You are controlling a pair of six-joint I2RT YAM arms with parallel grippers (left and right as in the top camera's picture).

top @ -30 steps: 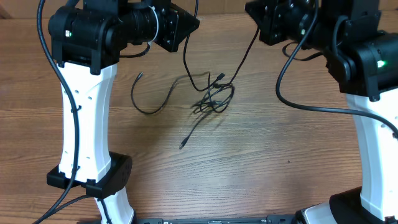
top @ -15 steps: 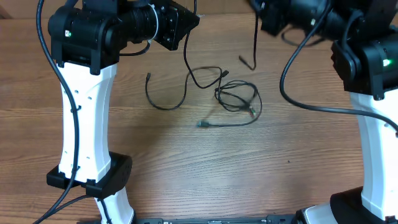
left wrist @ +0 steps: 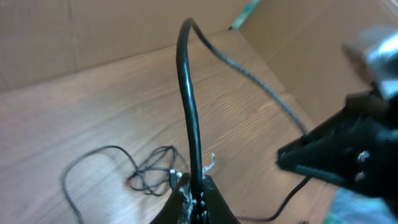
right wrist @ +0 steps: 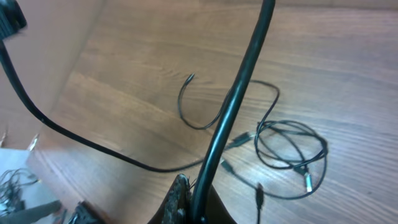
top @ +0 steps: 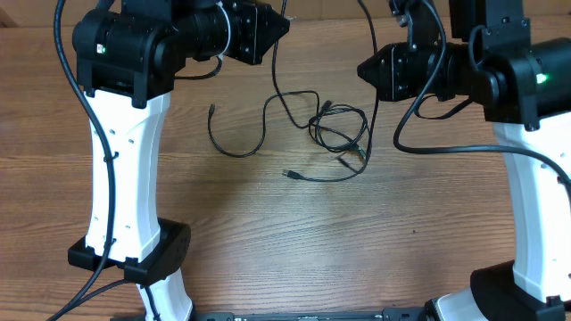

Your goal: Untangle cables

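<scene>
Wood-grain desk (top: 268, 232) is being occupied by the cables (top: 337, 135), which are lying in a loose tangle at the desk's far middle, with one free strand curling toward the desk's left side. One strand is being pinched above the desk by the left gripper (left wrist: 196, 190). The same strand is also being pinched and held up off the desk by the right gripper (right wrist: 189, 196).
</scene>
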